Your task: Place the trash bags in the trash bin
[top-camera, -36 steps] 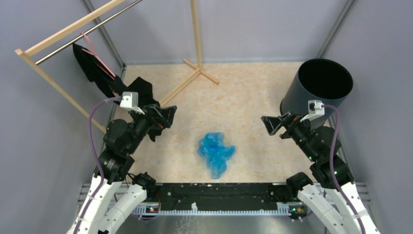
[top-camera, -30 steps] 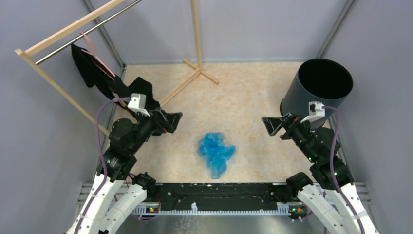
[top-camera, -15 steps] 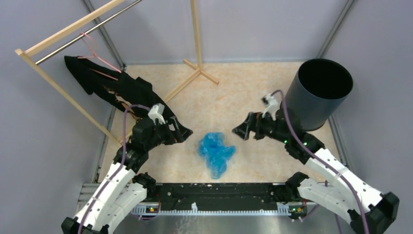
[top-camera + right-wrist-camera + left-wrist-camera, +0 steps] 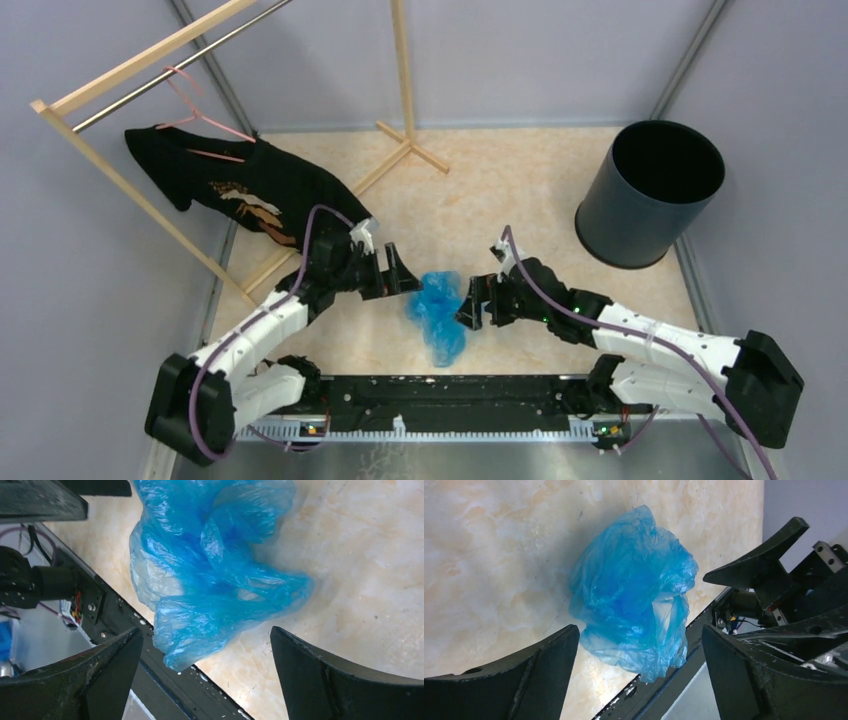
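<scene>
Left tool (image 4: 404,276) and right tool (image 4: 468,308) stood spread wide, holding nothing.
The crumpled trash bags (image 4: 438,314) lay between them on the desk (image 4: 500,190), well apart from the trash bin (image 4: 632,228). A good grasp probably needed fingers sunk deep into the bunched film, because glossy folds slip.

- The left arm (image 4: 250,335) is stretched out low, forward and inward from its base.
- The left gripper (image 4: 401,277) is seen with its jaws spread wide and nothing clasped between them (the fingers are pointed to the right).
- The right arm (image 4: 655,338) is laid out low and is extended leftward toward the middle.
- The right gripper (image 4: 470,305) is likewise spread wide and empty. It is turned toward the left gripper, near it but not touching.
</scene>
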Motion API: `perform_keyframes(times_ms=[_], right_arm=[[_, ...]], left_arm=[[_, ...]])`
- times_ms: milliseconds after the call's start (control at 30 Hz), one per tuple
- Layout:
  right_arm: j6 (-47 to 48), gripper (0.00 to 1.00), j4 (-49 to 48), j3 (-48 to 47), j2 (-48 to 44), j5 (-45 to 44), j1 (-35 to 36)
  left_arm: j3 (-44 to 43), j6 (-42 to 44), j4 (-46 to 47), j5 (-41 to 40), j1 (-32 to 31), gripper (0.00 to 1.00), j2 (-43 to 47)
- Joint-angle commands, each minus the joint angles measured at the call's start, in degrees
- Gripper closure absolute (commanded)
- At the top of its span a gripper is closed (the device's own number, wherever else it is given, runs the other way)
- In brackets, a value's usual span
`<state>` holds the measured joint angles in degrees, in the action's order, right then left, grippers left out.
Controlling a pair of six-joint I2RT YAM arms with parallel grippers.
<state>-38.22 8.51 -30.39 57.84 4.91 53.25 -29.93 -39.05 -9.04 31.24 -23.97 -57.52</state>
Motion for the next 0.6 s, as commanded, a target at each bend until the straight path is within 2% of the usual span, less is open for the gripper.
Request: perform_keyframes(times_ms=[0,133,200,333,433,567], right_arm=[[-8.0,0.01,-6.1,2.7,-5.9,-7.1,0.5],[-17.9,0.02,-12.7,8.9,-9.8,-7.1,0.5],[-22.2,0.02,-15.8,11.9,-12.0,-7.1,0.5],[-29.5,0.06,-15.3,14.8,-15.3,-11.0,0.5],[-30.9,0.10,-20.4,17.0,-14.3,-8.9,0.5],[-30.1,0.12,-22.3,15.8,-10.0,-5.3,0.6]], left_arm=[[-6.0,3.6,3.1,-2.6,-4.0,0.02,-6.4],[-11.6,7.0,-0.3,-9.1,-8.1,0.03,-12.3],[-14.1,8.4,-2.0,-11.7,-9.9,0.07,-14.6],[-15.6,9.7,-3.5,-14.3,-12.5,0.34,-17.8],[-14.4,9.2,-2.7,-14.0,-13.2,0.49,-18.3],[-13.2,8.9,-1.7,-12.4,-13.6,0.69,-18.1]])
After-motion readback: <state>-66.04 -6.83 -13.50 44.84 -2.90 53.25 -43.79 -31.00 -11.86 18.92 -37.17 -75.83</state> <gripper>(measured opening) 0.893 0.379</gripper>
